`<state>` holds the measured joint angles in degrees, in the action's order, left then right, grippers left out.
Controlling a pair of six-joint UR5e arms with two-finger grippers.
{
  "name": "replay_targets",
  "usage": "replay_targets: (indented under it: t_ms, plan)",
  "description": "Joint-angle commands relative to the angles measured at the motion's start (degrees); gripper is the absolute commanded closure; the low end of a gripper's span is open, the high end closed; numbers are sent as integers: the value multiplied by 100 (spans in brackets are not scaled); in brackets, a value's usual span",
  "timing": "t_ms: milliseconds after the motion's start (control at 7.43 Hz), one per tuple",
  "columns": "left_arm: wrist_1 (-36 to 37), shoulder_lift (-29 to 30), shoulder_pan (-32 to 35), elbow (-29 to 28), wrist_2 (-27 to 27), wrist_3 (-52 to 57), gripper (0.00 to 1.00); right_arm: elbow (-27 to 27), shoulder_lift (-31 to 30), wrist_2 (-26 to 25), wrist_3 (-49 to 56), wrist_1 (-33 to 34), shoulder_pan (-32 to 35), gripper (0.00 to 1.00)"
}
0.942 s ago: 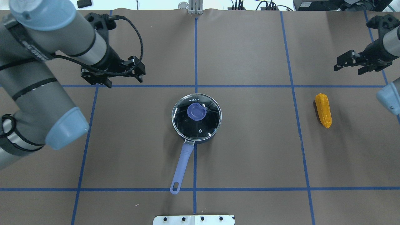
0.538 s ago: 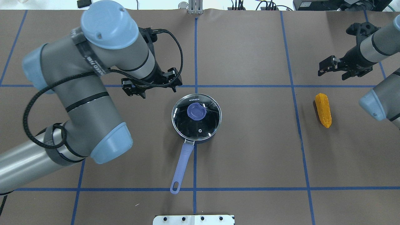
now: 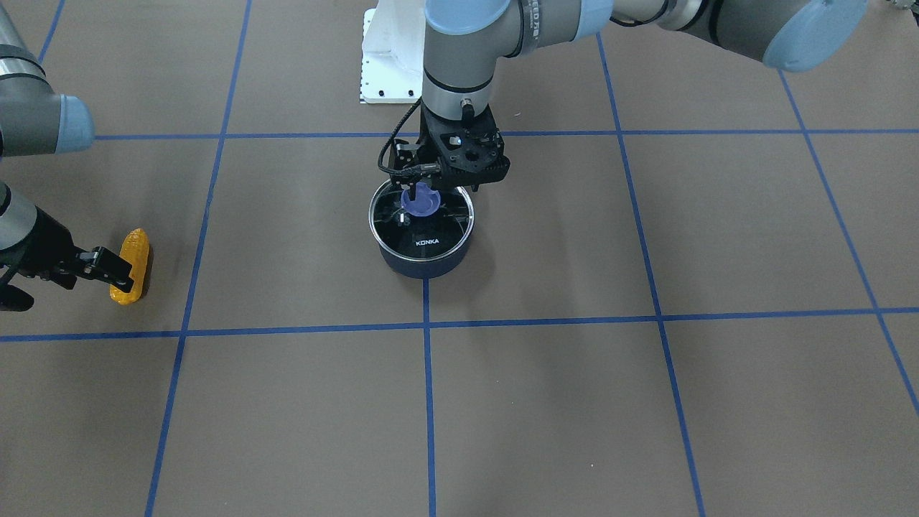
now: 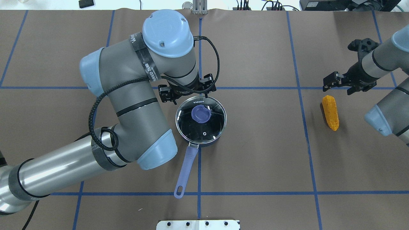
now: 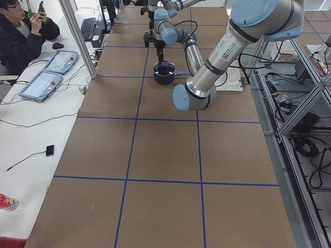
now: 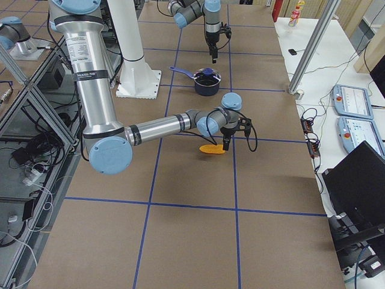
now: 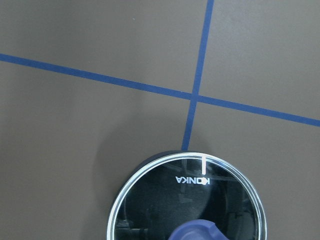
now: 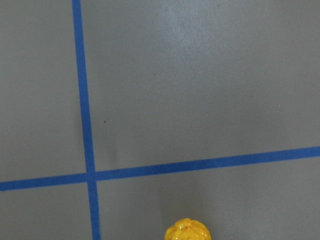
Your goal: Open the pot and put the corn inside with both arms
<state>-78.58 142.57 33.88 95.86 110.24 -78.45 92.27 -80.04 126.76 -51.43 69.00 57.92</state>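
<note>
The navy pot (image 4: 212, 140) stands mid-table with its glass lid (image 4: 200, 127) on and its lavender handle (image 4: 187, 167) pointing toward the robot. The lid's lavender knob (image 3: 421, 201) shows in the front view. My left gripper (image 4: 186, 92) is open and empty, hovering over the lid's far rim, just beyond the knob. The left wrist view shows the lid (image 7: 187, 200) below. The orange-yellow corn (image 4: 330, 112) lies on the table at the right. My right gripper (image 4: 342, 85) is open and empty, just above the corn's far end (image 8: 186, 231).
A white base plate (image 4: 198, 224) sits at the robot's table edge. Blue tape lines cross the brown table cover (image 4: 255, 159). Beyond the far edge are cables and a person at a side desk (image 5: 20, 31) with control consoles (image 5: 46, 72).
My left arm has swung right from the far left, bringing its gripper to the pot's lid. My right gripper has moved left and nearer to the corn. Pot and corn have not moved.
</note>
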Motion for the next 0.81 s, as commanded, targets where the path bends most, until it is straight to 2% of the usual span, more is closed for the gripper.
replay_targets:
  t_ms: [0,673]
  plan:
    - [-43,69,-214,-181,-98,-56,2,20,-91,-28,1,-9,-219,0]
    - [-437,122,-461,-708,-213,-118,2,20,-152,-178,10,0,-369,0]
